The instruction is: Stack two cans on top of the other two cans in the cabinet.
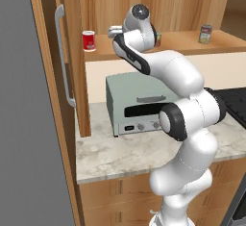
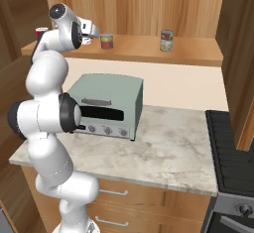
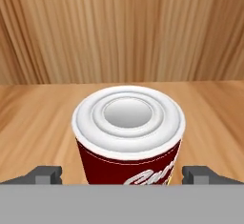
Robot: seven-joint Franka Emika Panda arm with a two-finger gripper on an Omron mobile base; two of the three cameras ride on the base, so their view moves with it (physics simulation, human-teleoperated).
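- Gripper (image 3: 122, 174) reaching into cabinet (image 1: 144, 8), tips spread wide either side of a dark red can (image 3: 128, 142) — lined up to close on it, not yet clamped.
- That can upright on the shelf (image 2: 144, 48), lid showing.
- Second red can (image 1: 89, 41) at shelf's left end.
- Other cans (image 2: 166, 40) (image 2: 106, 41) apart along the shelf — probably the stacking bases.
- Toaster oven (image 2: 106, 105) on the counter below.
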